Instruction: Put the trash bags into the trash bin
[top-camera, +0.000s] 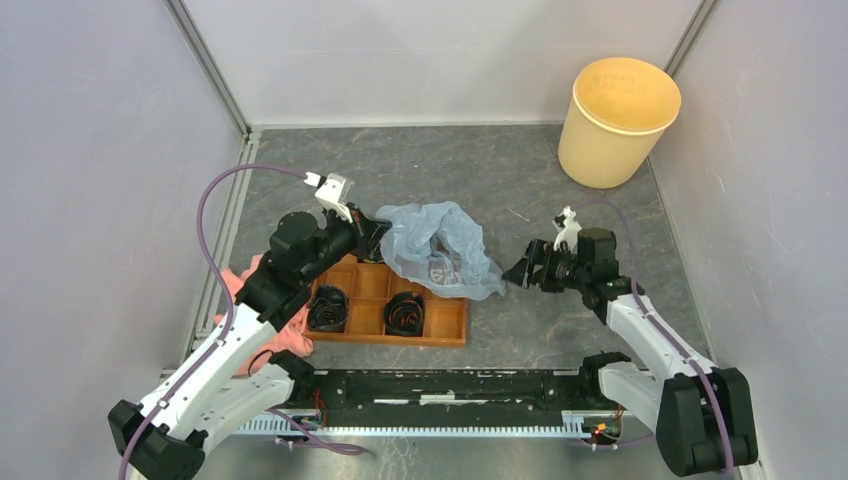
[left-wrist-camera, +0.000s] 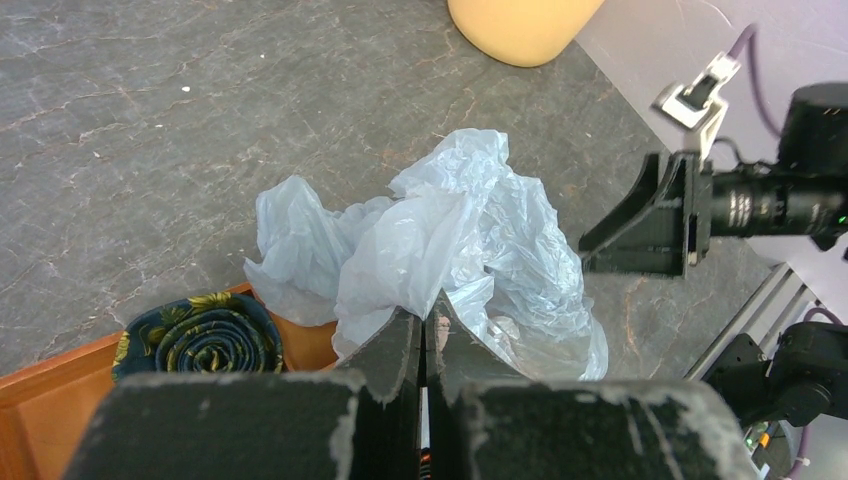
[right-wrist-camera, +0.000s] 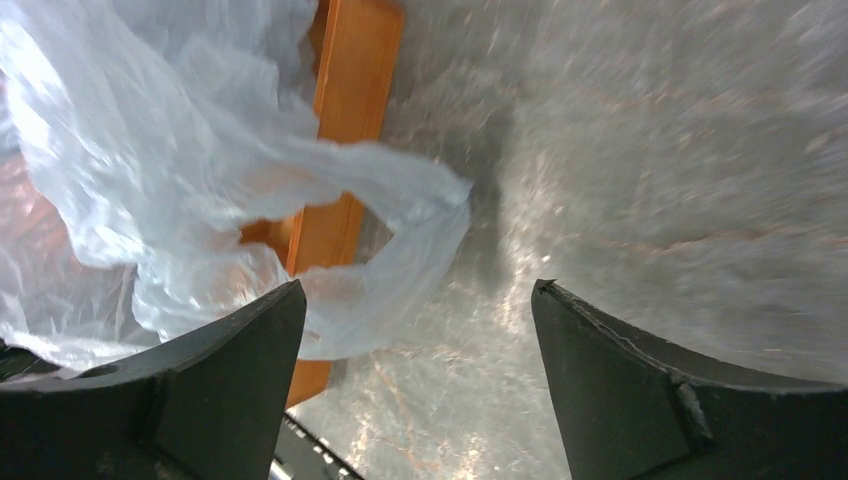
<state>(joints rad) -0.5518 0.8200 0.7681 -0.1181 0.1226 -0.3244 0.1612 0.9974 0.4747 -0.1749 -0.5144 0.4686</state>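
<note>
The pale-blue translucent trash bag (top-camera: 440, 247) lies crumpled over the right part of the orange-brown tray (top-camera: 448, 331). My left gripper (top-camera: 372, 236) is shut on the bag's left edge; in the left wrist view the closed tips (left-wrist-camera: 428, 315) pinch the film of the bag (left-wrist-camera: 470, 230). My right gripper (top-camera: 518, 270) is open and empty, just right of the bag's right end; in its wrist view the bag (right-wrist-camera: 200, 170) lies ahead on the left between and beyond the spread fingers (right-wrist-camera: 240, 340). The yellow bin (top-camera: 617, 120) stands upright at the far right corner.
The tray holds rolled dark fabric items (top-camera: 328, 308) in its compartments. A salmon-pink cloth (top-camera: 282, 335) lies under my left arm. Walls close in on the left, back and right. A black rail (top-camera: 450, 385) runs along the near edge.
</note>
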